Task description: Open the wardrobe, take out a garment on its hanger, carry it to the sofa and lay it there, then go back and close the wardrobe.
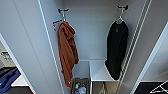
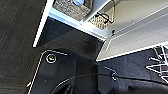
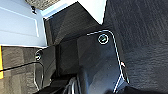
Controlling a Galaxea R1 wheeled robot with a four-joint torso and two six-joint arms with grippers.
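Doors are standing wide, so we are looking straight into the wardrobe: the black garment is hanging on its hanger at the right hook, well apart from the rust-orange hooded garment. Whether our jaws are spread, we cannot tell.

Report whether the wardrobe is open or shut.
Open. In the head view the wardrobe has both doors swung wide, and its inside shows: the black garment and a rust-orange garment hang from hooks.
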